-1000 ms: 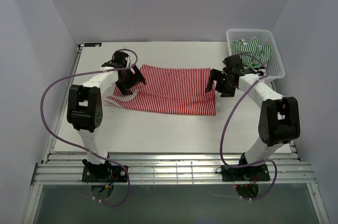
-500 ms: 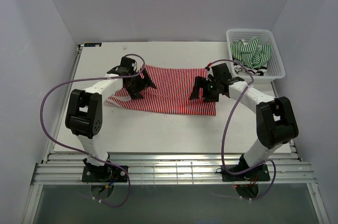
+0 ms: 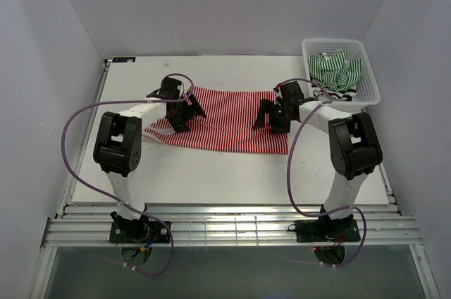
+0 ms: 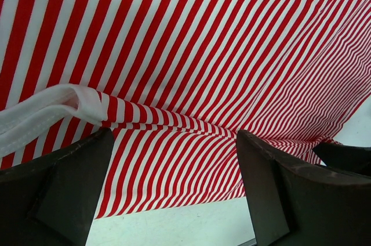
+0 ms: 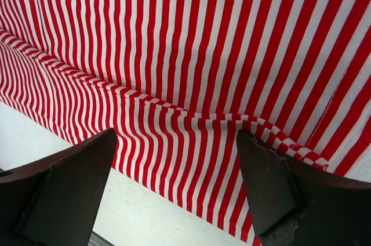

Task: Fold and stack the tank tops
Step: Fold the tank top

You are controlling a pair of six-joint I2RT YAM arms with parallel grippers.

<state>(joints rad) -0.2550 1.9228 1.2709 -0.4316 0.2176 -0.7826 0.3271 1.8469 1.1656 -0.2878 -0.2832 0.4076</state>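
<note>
Since one second earlier, both grippers had moved inward from the ends of the red-and-white tank top (image 3: 229, 121) to points above it. The left gripper (image 3: 184, 112) and right gripper (image 3: 271, 117) both stood with jaws wide apart, holding nothing. The top lay folded at centre frame on the table (image 3: 211, 168). The green-and-white tank top (image 3: 335, 70) sat in the basket (image 3: 369, 92), upper right.
</note>
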